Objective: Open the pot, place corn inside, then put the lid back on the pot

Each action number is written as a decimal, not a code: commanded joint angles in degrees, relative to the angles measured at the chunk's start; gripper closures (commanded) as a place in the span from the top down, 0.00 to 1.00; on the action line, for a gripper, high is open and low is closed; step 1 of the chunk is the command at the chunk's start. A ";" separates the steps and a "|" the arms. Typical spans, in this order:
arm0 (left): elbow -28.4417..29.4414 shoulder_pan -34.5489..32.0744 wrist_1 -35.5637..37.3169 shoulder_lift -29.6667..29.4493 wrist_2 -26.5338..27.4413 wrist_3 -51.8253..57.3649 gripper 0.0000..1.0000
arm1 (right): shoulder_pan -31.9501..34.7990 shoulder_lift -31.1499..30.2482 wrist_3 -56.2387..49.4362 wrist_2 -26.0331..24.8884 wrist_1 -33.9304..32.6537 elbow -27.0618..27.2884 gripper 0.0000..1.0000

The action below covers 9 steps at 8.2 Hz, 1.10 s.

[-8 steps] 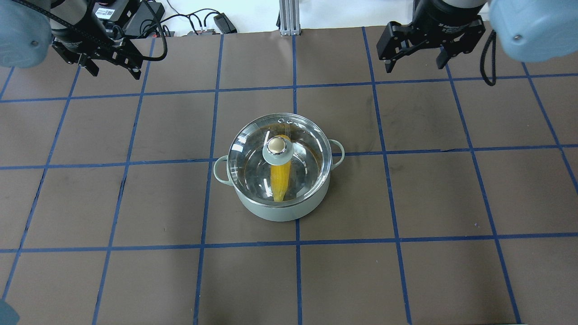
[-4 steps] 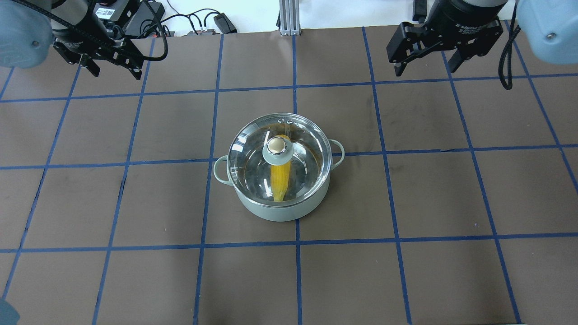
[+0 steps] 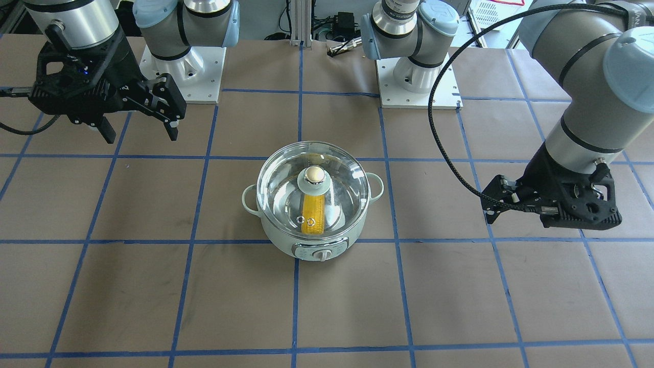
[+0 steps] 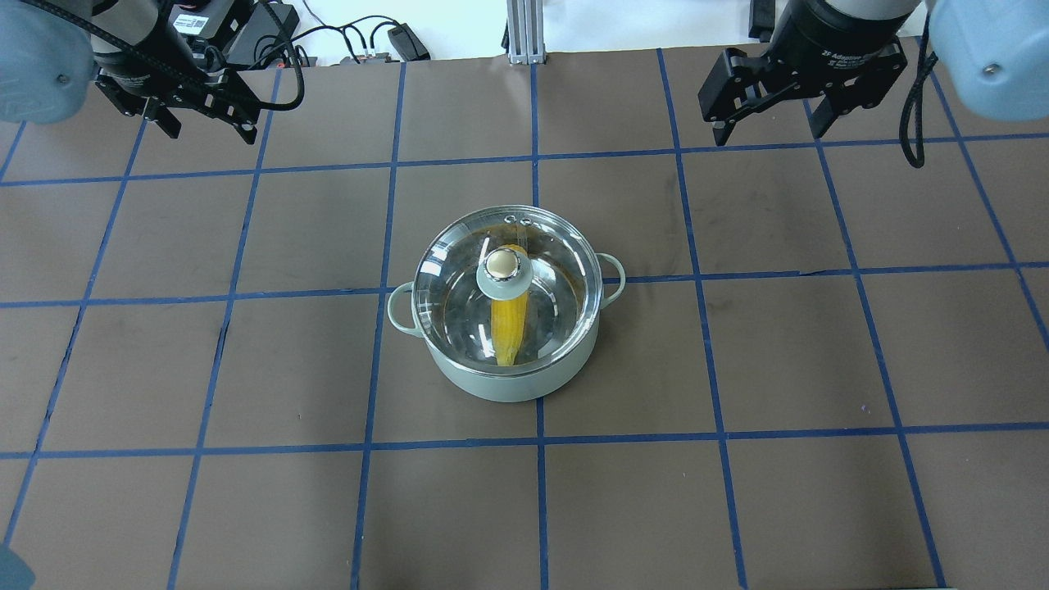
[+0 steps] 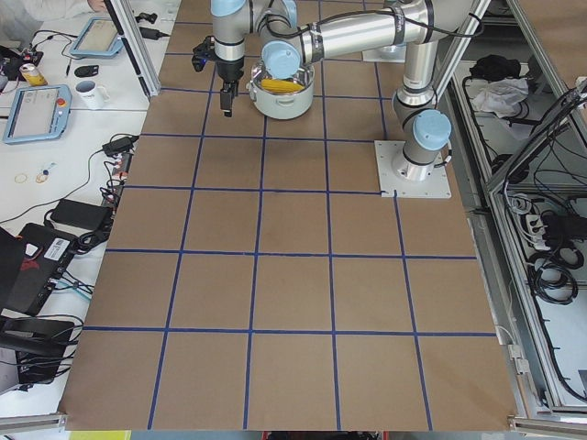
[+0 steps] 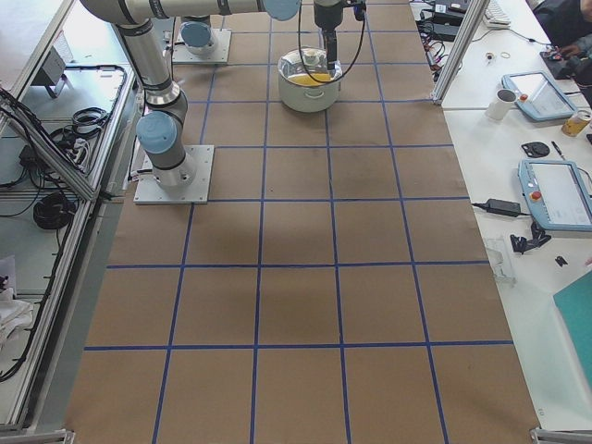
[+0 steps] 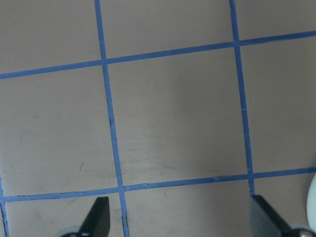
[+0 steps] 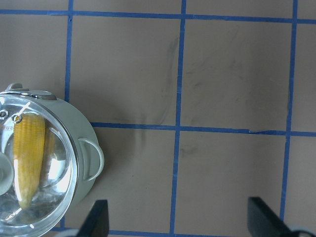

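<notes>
Looks like the last step is done: corn [image 4: 508, 324] inside the pot [image 4: 508, 381] mid-counter [image 4: 737, 492], lid [image 4: 501, 274] seated on the pot's rim, left pincer [image 4: 209, 131] and right pincer [image 4: 769, 135] both spread, empty, well apart from the pot, so next just calls for parking the arms.

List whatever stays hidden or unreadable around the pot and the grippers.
- Corn: its upper part is covered by the lid knob in the overhead view.
- Dial on the pot: markings too small to read in the front-facing view; hidden overhead by the pot's own wall.
- Left gripper: its wrist view shows only fingertips; the bottom edge cuts off the rest.
- Side views: pot too small for detail.
</notes>
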 commanded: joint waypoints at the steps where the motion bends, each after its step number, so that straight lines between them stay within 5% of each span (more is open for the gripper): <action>1: 0.00 0.00 0.00 0.01 0.00 0.00 1.00 | 0.03 0.33 0.08 0.05 -0.71 0.05 1.00; 9: 0.00 0.00 0.00 0.01 0.00 -0.09 1.00 | 0.03 1.12 -0.79 -1.78 -0.36 0.49 1.00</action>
